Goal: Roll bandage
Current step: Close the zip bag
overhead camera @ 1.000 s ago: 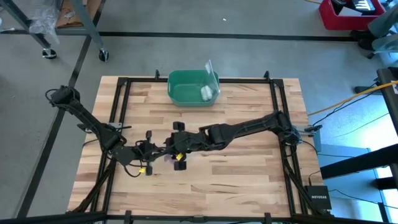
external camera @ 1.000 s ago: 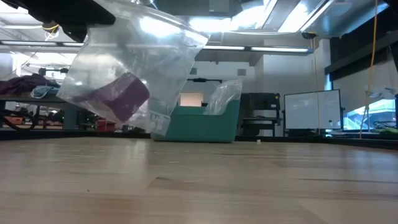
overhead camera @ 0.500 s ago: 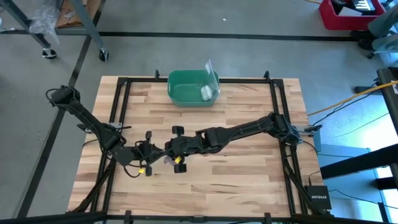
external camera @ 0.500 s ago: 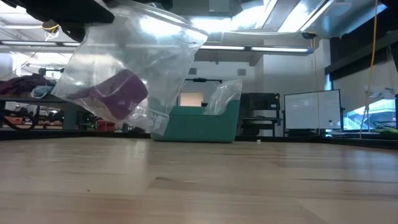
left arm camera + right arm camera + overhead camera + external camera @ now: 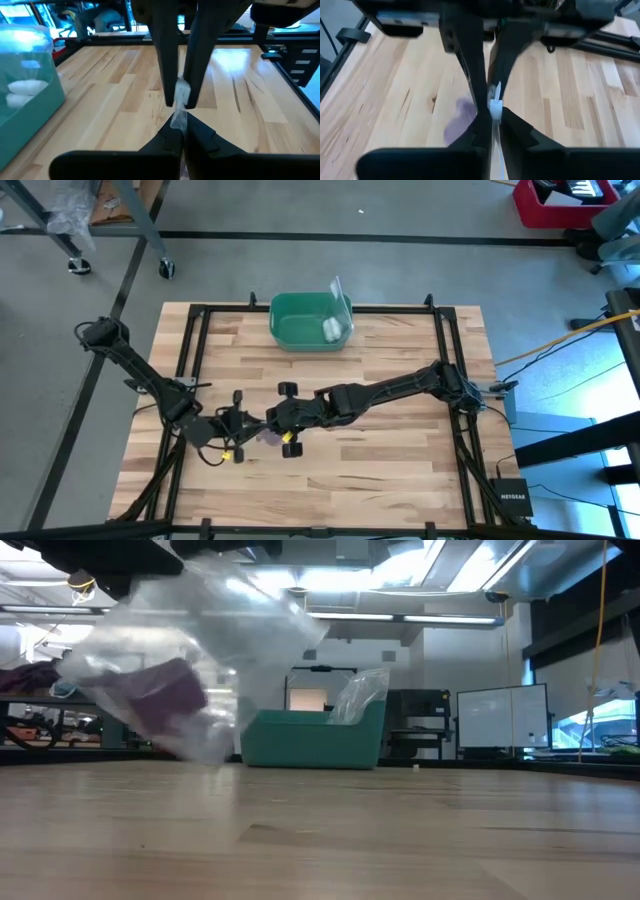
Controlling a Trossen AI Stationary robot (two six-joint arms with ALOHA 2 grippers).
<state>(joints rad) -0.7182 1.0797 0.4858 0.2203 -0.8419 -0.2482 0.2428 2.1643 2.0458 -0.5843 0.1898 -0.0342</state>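
The bandage point(image 5: 155, 700), a compact purple roll, lies inside a clear plastic bag point(image 5: 190, 650) that hangs above the wooden table. In the high view the roll point(image 5: 268, 438) shows between the two grippers, left of the table's middle. My left gripper point(image 5: 254, 430) and my right gripper point(image 5: 279, 433) meet tip to tip, each shut on the bag's upper edge. The right wrist view shows the purple roll point(image 5: 460, 117) below the fingers. My left gripper pinches the bag's thin upper edge point(image 5: 179, 120) between its two fingers, coming nearly level from the table's left. The bag hangs below, clear of the table. My right gripper pinches the same upper edge point(image 5: 495, 109) between its two fingers, slanting down from the table's right, right against the left fingertips. The bag with the roll hangs slack beneath.
A green bin point(image 5: 312, 320) holding a small white roll point(image 5: 332, 330) and a clear bag stands at the table's far edge, also seen as the bin point(image 5: 310, 740) in the low view. Black frame rails point(image 5: 450, 380) border the table.
My right gripper has sunk slightly and shut on the bag's upper edge beside the left fingertips. The hanging bag has swung, and its lower part with the purple roll has shifted sideways and a little lower, still clear of the table.
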